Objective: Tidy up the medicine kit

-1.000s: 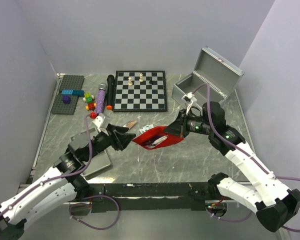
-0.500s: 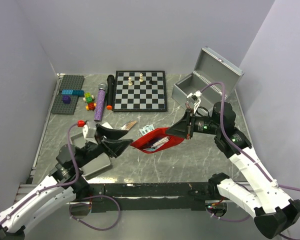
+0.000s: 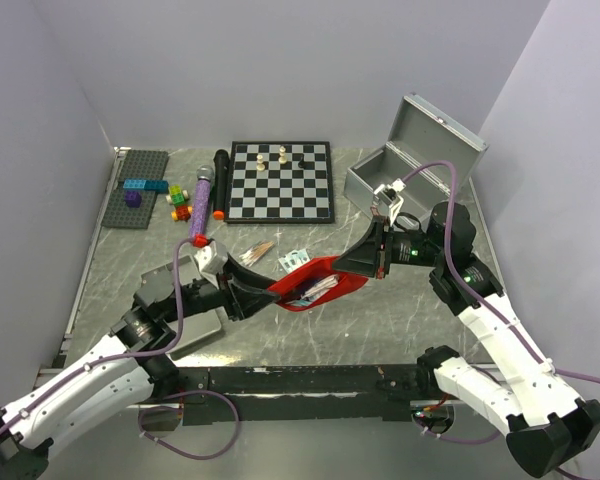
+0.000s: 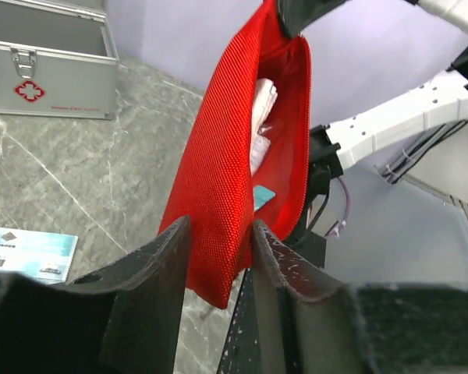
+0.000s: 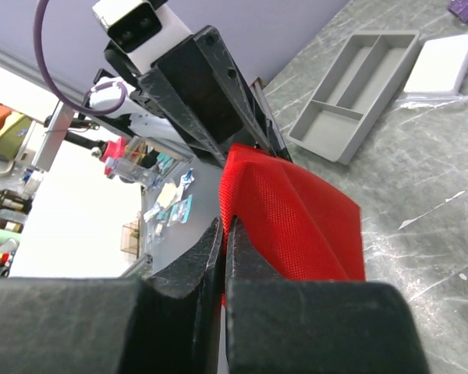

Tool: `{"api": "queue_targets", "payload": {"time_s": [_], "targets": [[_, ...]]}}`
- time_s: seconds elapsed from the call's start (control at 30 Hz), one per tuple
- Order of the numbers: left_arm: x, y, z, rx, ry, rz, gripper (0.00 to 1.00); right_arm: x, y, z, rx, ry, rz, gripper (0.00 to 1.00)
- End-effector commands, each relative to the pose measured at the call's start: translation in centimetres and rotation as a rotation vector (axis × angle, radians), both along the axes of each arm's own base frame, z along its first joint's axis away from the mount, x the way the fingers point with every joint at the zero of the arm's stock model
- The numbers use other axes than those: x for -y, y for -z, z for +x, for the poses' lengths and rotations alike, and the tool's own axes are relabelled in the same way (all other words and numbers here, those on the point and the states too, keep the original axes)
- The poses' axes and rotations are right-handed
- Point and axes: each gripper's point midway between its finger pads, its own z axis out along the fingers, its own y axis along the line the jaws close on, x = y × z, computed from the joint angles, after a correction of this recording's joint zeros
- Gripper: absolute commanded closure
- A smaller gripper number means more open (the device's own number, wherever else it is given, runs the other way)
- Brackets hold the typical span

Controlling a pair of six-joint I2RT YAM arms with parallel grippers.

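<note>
A red fabric pouch (image 3: 315,284) hangs above the table between my two grippers. It is open at the top, with white and blue packets (image 4: 262,117) inside. My right gripper (image 3: 368,264) is shut on the pouch's upper edge (image 5: 296,226), jaws pressed together in the right wrist view (image 5: 224,234). My left gripper (image 3: 263,291) is open. Its fingers (image 4: 165,265) stand on either side of the pouch's lower end (image 4: 234,156), with a gap left at the pouch's tip. The grey metal first-aid box (image 3: 412,165) stands open at the back right and shows in the left wrist view (image 4: 47,70).
A grey divided tray (image 3: 185,300) (image 5: 359,89) lies under my left arm. Loose packets (image 3: 298,257) and wooden sticks (image 3: 261,249) lie behind the pouch. A chessboard (image 3: 280,182), a purple microphone (image 3: 201,202), a black microphone (image 3: 220,183) and a brick plate (image 3: 140,187) sit at the back.
My left gripper drew back from the pouch, then came forward again and now straddles its left end. My right gripper has lifted the pouch's right edge slightly.
</note>
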Motion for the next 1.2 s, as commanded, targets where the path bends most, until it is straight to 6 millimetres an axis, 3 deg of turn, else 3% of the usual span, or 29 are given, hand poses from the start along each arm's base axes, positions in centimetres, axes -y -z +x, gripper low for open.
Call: {"api": "queue_targets", "payload": {"time_s": [0.0, 0.17, 0.3, 0.43, 0.47, 0.53, 0.57, 0.63, 0.77, 0.87, 1.0, 1.07, 1.17], "targets": [[-0.1, -1.9, -0.8, 0.073, 0.041, -0.024, 0.62, 0.1, -1.4, -0.3, 0.063, -0.02, 0.036, 1.0], [-0.2, -1.6, -0.9, 0.056, 0.039, -0.017, 0.74, 0.3, -1.2, -0.3, 0.063, -0.015, 0.036, 1.0], [-0.4, -1.7, -0.9, 0.055, 0.032, -0.028, 0.97, 0.3, -1.1, -0.2, 0.058, -0.016, 0.041, 1.0], [-0.5, -1.8, -0.7, 0.028, 0.014, -0.029, 0.99, 0.3, -0.7, 0.3, 0.048, 0.006, 0.025, 1.0], [-0.7, -1.9, 0.2, -0.006, -0.038, -0.036, 0.99, 0.4, -0.6, 0.8, 0.049, 0.032, 0.007, 0.93], [-1.1, -2.2, 2.1, -0.091, -0.147, -0.026, 0.99, 0.7, 0.0, 2.8, 0.029, 0.135, -0.054, 0.53], [-1.4, -1.5, 3.2, -0.147, -0.209, 0.025, 0.99, 1.1, 0.3, 4.1, 0.026, 0.204, -0.101, 0.41], [-2.1, 0.3, 6.1, -0.303, -0.371, 0.178, 0.99, 2.2, 2.1, 6.7, -0.009, 0.349, -0.201, 0.31], [-2.9, 3.9, 9.4, -0.578, -0.586, 0.496, 0.99, 4.4, 4.1, 9.2, -0.036, 0.547, -0.302, 0.26], [-2.5, 5.0, 10.2, -0.726, -0.667, 0.507, 0.99, 4.7, 4.6, 9.4, -0.019, 0.577, -0.311, 0.26], [-0.2, 4.3, 11.1, -0.826, -0.656, 0.422, 0.99, 5.8, 4.7, 9.3, 0.037, 0.67, -0.364, 0.27], [-1.0, 3.9, 11.9, -0.826, -0.725, 0.47, 0.99, 5.9, 4.1, 8.9, 0.083, 0.671, -0.351, 0.27], [-1.0, 2.7, 12.0, -0.865, -0.724, 0.447, 0.99, 3.8, 3.9, 7.4, 0.138, 0.536, -0.307, 0.27]]}}
